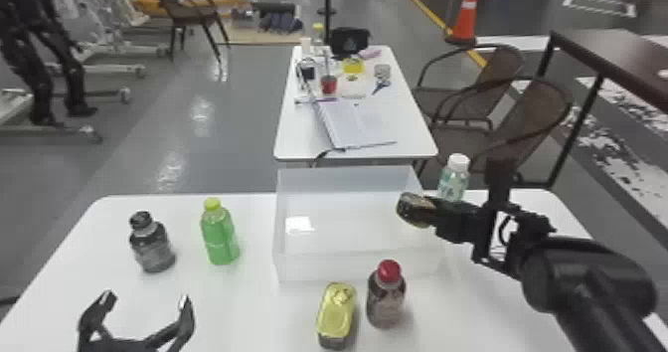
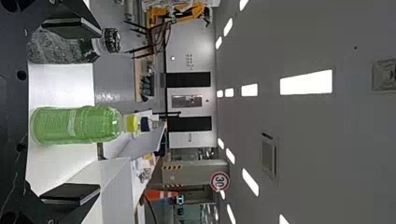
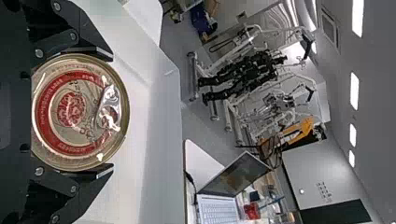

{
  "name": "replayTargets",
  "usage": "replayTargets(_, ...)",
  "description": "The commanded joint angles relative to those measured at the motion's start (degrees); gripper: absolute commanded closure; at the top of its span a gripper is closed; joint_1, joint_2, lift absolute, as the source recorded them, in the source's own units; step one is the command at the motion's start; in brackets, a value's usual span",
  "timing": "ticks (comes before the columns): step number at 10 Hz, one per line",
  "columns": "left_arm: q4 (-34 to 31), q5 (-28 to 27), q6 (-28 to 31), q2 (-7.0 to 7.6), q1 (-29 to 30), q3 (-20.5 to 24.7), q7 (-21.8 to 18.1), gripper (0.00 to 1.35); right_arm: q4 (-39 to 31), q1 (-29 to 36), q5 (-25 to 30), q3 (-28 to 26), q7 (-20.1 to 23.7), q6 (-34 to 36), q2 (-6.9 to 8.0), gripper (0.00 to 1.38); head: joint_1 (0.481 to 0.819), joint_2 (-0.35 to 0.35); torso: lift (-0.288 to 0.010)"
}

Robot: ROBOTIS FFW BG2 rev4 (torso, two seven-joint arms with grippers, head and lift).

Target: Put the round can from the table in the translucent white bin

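In the head view my right gripper [image 1: 431,214] holds the round can [image 1: 412,208] over the right side of the translucent white bin [image 1: 298,267]. In the right wrist view the can [image 3: 70,109], its ring-pull lid facing the camera, is gripped at two opposite edges by my right gripper [image 3: 111,112]. The bin's pale wall [image 3: 161,121] lies beyond it. My left gripper [image 1: 145,300] stands open and empty above the table's left front; the left wrist view shows the same gripper [image 2: 97,112] with its fingers wide apart.
A dark bottle [image 1: 153,244] and a green bottle [image 1: 219,234] stand left of the bin. Close to its front are a yellow-topped tin [image 1: 337,311] and a red-capped bottle [image 1: 386,296]. A white-capped bottle [image 1: 453,179] stands behind the right gripper.
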Motion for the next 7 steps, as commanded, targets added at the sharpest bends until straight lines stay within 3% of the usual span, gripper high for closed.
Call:
replayTargets(1, 0.2, 0.0, 0.0, -0.15, -0.2, -0.1, 0.0, 0.13, 5.8, -2.7, 0.0, 1.2, 0.8, -1.8, 0.83, 0.75, 0.549, 0.0, -0.1)
replayTargets(4, 0.5, 0.0, 0.0, -0.15, -0.5, -0.4, 0.0, 0.14, 12.5, -6.4, -0.2, 3.7, 1.7, -4.6, 1.62, 0.73, 0.549, 0.0, -0.1)
replayTargets(7, 0.7, 0.0, 0.0, -0.15, -0.5, -0.4, 0.0, 0.14, 14.0, -6.7, -0.7, 3.7, 1.5, -5.0, 1.89, 0.36, 0.549, 0.0, -0.1)
